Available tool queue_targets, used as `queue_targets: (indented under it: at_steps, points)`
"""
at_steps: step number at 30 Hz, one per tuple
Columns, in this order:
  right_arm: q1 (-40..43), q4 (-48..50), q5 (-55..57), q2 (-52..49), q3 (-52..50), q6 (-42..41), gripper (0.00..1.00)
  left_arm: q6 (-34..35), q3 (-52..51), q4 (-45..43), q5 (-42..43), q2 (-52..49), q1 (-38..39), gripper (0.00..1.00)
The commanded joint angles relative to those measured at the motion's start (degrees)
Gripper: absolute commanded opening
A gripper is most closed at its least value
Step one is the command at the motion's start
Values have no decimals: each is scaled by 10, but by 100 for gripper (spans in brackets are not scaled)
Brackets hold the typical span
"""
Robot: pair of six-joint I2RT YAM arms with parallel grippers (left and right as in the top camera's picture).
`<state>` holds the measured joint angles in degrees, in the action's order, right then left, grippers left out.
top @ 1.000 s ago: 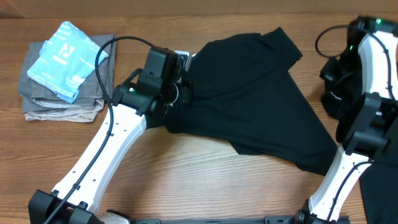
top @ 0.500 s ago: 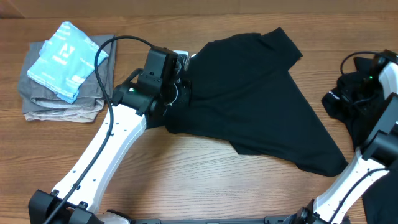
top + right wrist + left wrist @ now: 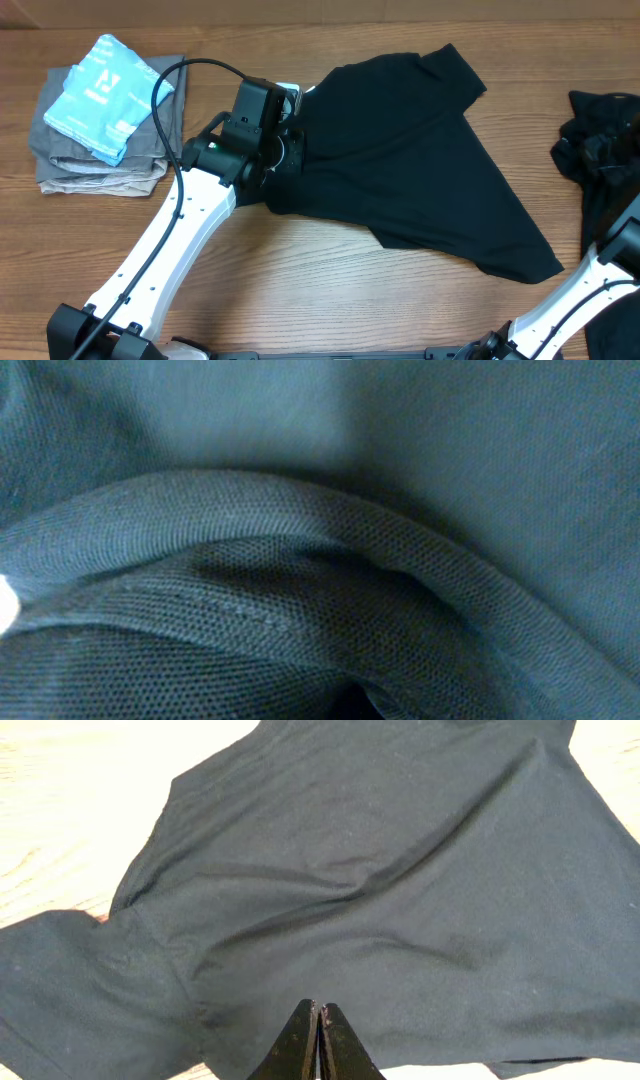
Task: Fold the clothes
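Note:
A black T-shirt (image 3: 410, 160) lies spread on the wooden table, pulled into a rough triangle with one sleeve at the upper right. My left gripper (image 3: 297, 152) sits at its left edge. In the left wrist view the left gripper (image 3: 318, 1007) is shut, its tips resting over the shirt (image 3: 380, 880), with no cloth visible between them. A second, crumpled black garment (image 3: 600, 150) lies at the right edge. Close black knit fabric (image 3: 300, 560) fills the right wrist view, so the right fingers are hidden. Only the right arm's lower links (image 3: 590, 290) show.
At the back left, a light-blue folded garment with white print (image 3: 105, 95) lies on a stack of grey folded garments (image 3: 100, 168). More black cloth (image 3: 612, 330) shows at the bottom right corner. The left arm's cable loops above its wrist.
The right arm has swung off to the right, partly out of the overhead view, and the crumpled black garment shifted right with it. The left arm and the spread shirt have stayed put.

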<state>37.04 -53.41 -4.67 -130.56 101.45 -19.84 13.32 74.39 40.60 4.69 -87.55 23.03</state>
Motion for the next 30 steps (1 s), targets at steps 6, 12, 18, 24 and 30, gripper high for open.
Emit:
queue_targets:
  at_steps: [6, 12, 18, 24, 30]
  points:
    - [-3, -101, -90, 2, 136, 20, 5, 0, -5, -21, -8, -2, 2, 7]
    - [-5, -286, -150, 4, 330, 21, 6, 0, -5, -17, -8, -2, 2, 19]
    - [-36, -416, -160, 4, 382, 40, 4, 0, -5, -30, -8, -2, 2, 25]
    - [-133, -417, -160, 3, 365, 71, 4, 0, -5, -31, -8, -2, 2, 70]
    - [-241, -294, -109, -14, 365, 101, 4, 0, -5, -30, -8, -2, 3, 100]
